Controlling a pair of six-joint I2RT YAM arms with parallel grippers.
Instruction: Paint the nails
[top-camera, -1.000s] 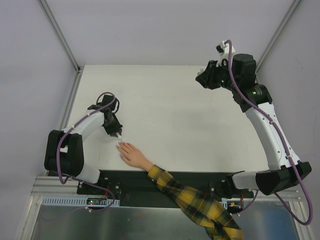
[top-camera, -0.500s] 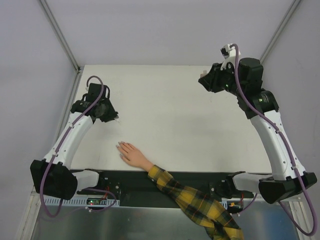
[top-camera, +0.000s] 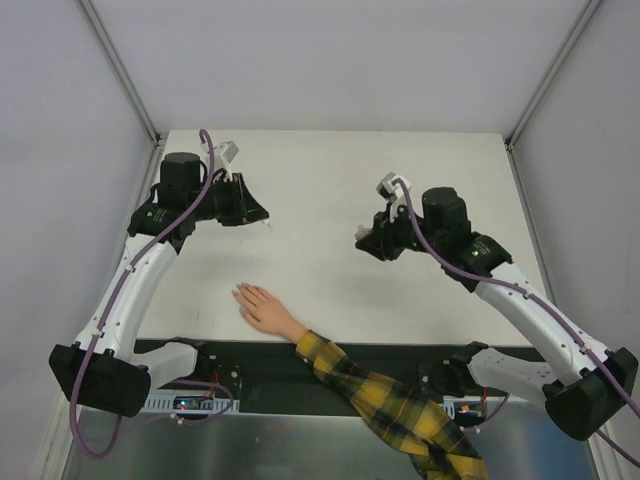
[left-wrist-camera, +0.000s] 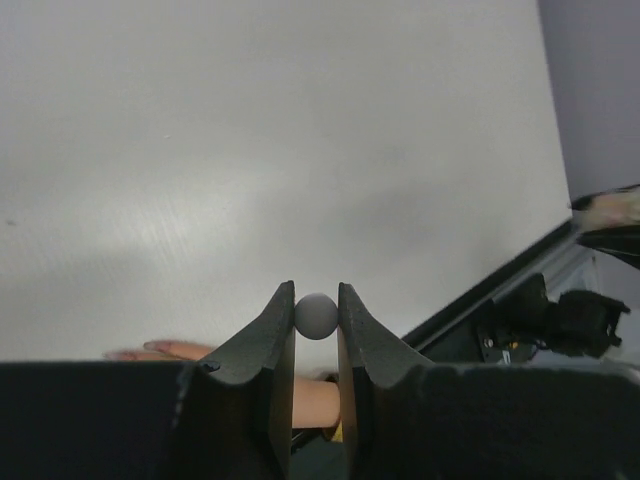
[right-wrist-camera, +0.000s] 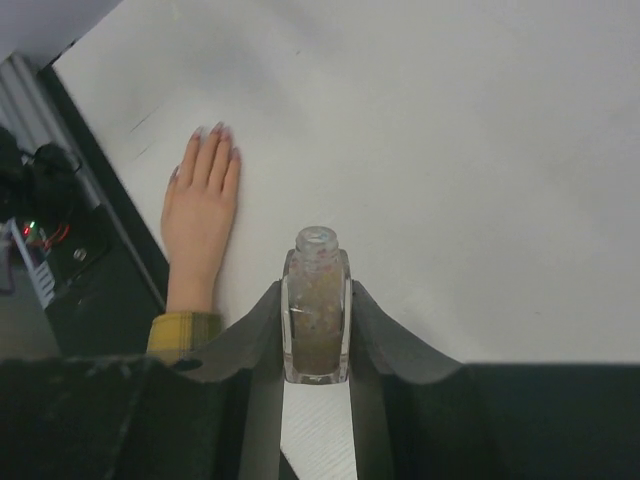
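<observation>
The mannequin hand (top-camera: 264, 309) lies palm down at the table's near edge, with a yellow-and-dark plaid sleeve (top-camera: 385, 398). Its nails (top-camera: 240, 293) point to the far left. In the right wrist view the hand (right-wrist-camera: 200, 215) and its pale nails (right-wrist-camera: 214, 131) lie left of the gripper. My left gripper (top-camera: 262, 217) is raised behind the hand and shut on a small round grey brush cap (left-wrist-camera: 316, 315). My right gripper (top-camera: 367, 241) is shut on an uncapped glitter nail polish bottle (right-wrist-camera: 318, 300), held to the right of the hand.
The white table (top-camera: 330, 180) has a black strip (top-camera: 380, 355) along its near edge. Grey walls and metal posts (top-camera: 120, 70) bound the left, back and right. A metal shelf with electronics (top-camera: 190, 402) sits below the near edge.
My left gripper has lifted off the fingertips and swung to the back left, then rightward. My right arm has come down from the far right corner towards the table's middle.
</observation>
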